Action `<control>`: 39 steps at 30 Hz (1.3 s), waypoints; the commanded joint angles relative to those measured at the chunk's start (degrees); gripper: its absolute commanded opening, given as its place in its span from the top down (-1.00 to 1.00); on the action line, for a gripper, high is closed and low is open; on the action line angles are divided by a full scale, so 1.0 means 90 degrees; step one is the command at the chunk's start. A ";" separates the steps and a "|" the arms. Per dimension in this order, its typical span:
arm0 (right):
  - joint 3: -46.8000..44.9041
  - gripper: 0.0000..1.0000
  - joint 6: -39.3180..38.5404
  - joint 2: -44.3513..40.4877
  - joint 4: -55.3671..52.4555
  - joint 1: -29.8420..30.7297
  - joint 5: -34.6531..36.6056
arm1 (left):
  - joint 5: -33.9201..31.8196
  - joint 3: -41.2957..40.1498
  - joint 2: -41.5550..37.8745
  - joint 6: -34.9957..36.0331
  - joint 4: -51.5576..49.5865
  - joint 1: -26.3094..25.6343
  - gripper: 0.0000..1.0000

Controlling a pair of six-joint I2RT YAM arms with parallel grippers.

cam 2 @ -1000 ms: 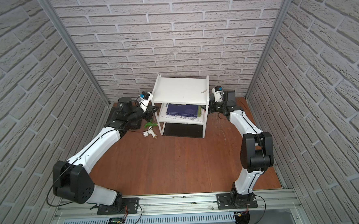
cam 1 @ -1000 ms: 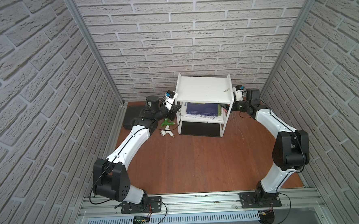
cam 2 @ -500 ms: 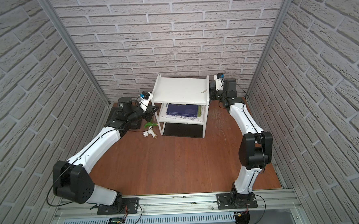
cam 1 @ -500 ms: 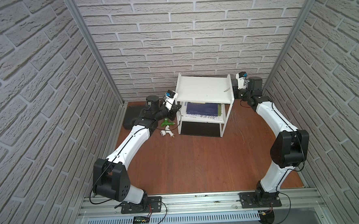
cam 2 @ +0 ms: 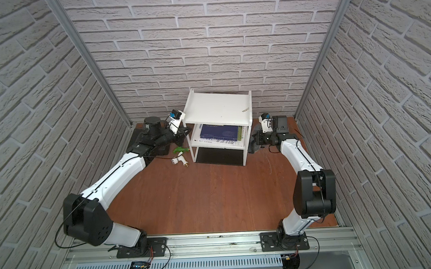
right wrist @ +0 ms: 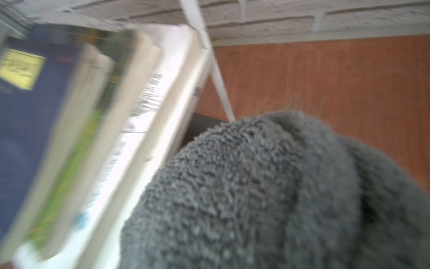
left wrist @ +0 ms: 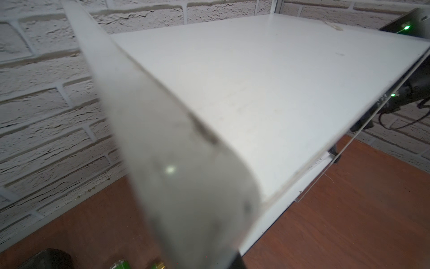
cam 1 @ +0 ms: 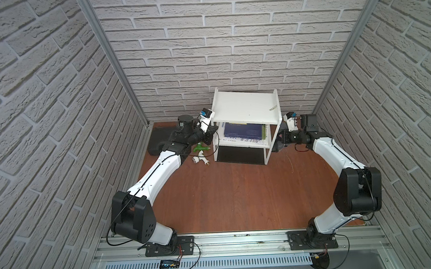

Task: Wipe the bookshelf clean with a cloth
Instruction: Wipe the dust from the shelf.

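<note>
Gripping the cloth (right wrist: 279,198) beside the books (cam 1: 243,132), the right claw (cam 1: 282,139) could shove them off the shelf (cam 1: 246,108); the left claw (cam 1: 213,131) is shut.

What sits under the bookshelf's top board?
A flat stack of books, blue one uppermost, lies on the middle tier of the bookshelf; a black base panel lies lower. The top board covers the stack's rear.

— What stands on the worktop (cam 1: 238,194)?
— The white bookshelf (cam 1: 246,108) at the back wall, a black case (cam 1: 156,140) in the rear left corner, and a green pipe fitting (cam 1: 200,148) and a white pipe fitting (cam 1: 201,161) just beside the shelf's left legs.
— And on the shelf?
— Books (cam 1: 243,132) lying flat on the middle tier, and a small scrap (cam 1: 273,108) on the top board.
</note>
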 commanded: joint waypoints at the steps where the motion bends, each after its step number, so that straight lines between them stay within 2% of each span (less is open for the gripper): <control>1: -0.0274 0.95 0.0198 -0.0543 0.0537 0.0072 -0.0522 | -0.0919 -0.0124 0.0146 -0.0153 -0.0753 -0.0023 1.00; 4: -0.0623 0.95 0.0250 -0.0718 0.0878 0.0072 -0.0010 | -0.0916 -0.0131 0.0152 -0.0180 -0.0731 -0.0029 1.00; 8: -0.0364 0.95 0.0583 -0.0337 0.1083 0.0066 0.0057 | -0.0881 -0.0128 0.0155 -0.0223 -0.0692 -0.0029 1.00; 11: -0.0034 0.95 0.1064 0.0193 0.1208 0.0080 -0.0197 | -0.0848 -0.0139 0.0139 -0.0297 -0.0639 -0.0036 1.00; 13: 0.0176 0.95 0.0965 0.0281 0.0836 0.0091 -0.0739 | -0.0842 -0.0169 0.0084 -0.0357 -0.0611 -0.0045 1.00; 15: -0.0078 0.95 0.0758 0.0004 0.0725 0.0087 -0.0819 | -0.0833 -0.0238 0.0013 -0.0393 -0.0550 -0.0055 1.00; 17: -0.0629 0.95 0.0646 -0.0541 0.0679 0.0070 -0.0422 | -0.0805 -0.0282 -0.0056 -0.0417 -0.0495 -0.0068 1.00; 20: -0.1646 0.95 0.0669 -0.1801 0.0828 0.0071 0.0297 | -0.0798 -0.0290 -0.0098 -0.0443 -0.0515 -0.0069 1.00; 21: -0.1919 0.95 0.0615 -0.2289 0.1007 0.0078 0.0287 | -0.0798 -0.0294 -0.0117 -0.0454 -0.0524 -0.0069 1.00; 24: -0.2769 0.95 0.0607 -0.3511 0.2052 0.0134 -0.0577 | -0.0789 -0.0306 -0.0146 -0.0465 -0.0514 -0.0061 1.00; 27: -0.2932 0.95 0.1040 -0.4247 0.2853 0.0306 -0.1169 | -0.0766 -0.0278 -0.0140 -0.0469 -0.0531 -0.0054 1.00; 31: -0.2835 0.95 0.1042 -0.4172 0.2479 0.0672 -0.1366 | -0.0731 -0.0311 -0.0141 -0.0471 -0.0518 -0.0050 1.00; 36: -0.3279 0.95 0.0726 -0.3266 0.1682 0.0941 -0.0130 | -0.0675 -0.0382 -0.0169 -0.0462 -0.0445 0.0012 1.00; 39: -0.2870 0.95 0.0418 -0.3426 0.0938 0.0951 0.0074 | -0.0585 -0.0346 -0.0209 -0.0409 -0.0494 0.0048 1.00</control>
